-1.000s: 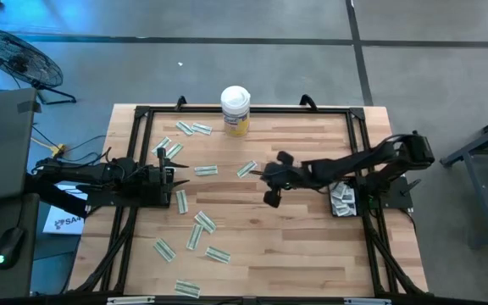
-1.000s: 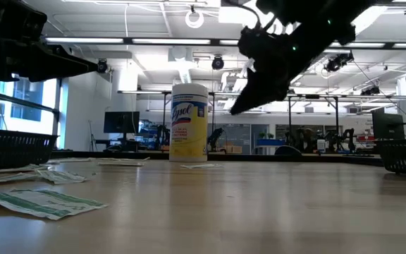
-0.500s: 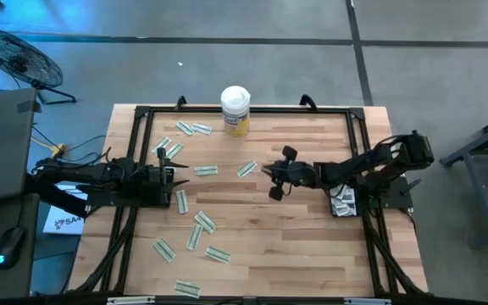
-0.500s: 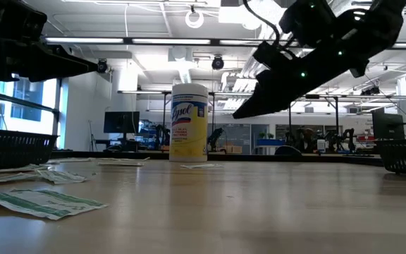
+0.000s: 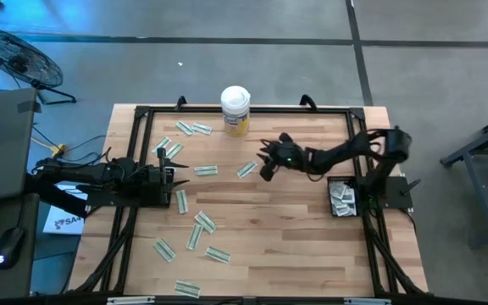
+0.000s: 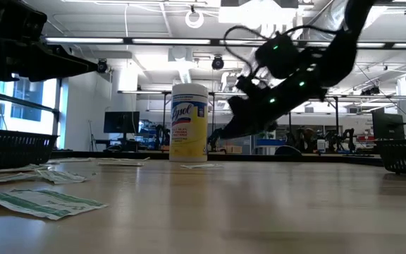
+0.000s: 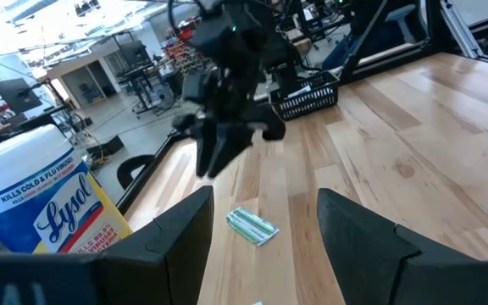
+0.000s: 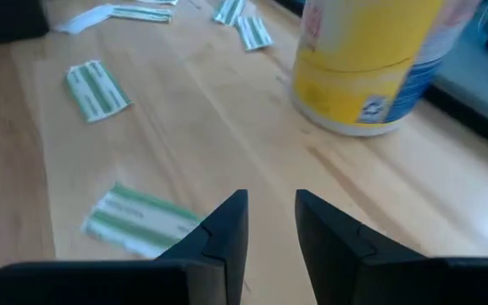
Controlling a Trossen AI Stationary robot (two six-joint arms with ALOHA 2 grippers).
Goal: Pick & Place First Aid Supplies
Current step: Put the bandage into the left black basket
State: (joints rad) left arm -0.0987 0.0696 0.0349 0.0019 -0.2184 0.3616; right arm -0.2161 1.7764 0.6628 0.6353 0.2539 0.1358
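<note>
Several pale green-white packets lie flat on the wooden table, mostly on its left half (image 5: 195, 227). One packet (image 5: 246, 169) lies near the middle, also in the right wrist view (image 8: 138, 220) and the left wrist view (image 7: 252, 226). My right gripper (image 5: 264, 163) hovers open just right of that packet and above it (image 6: 214, 143), fingers slanting down toward the table's left; in its wrist view (image 8: 271, 216) the packet sits beside one finger, apart from it. My left gripper (image 5: 174, 174) waits open at the left side (image 7: 265, 246).
A white-lidded yellow canister (image 5: 235, 110) (image 6: 189, 121) stands at the far edge, close behind the right gripper. A black basket (image 5: 353, 203) holding packets sits at the right edge. A black frame runs along the table's sides. Bare wood lies between the middle and the basket.
My right gripper has swung from the table's middle toward the far edge and slightly left, dropping lower and ending beside the middle packet near the canister. No packet has moved.
</note>
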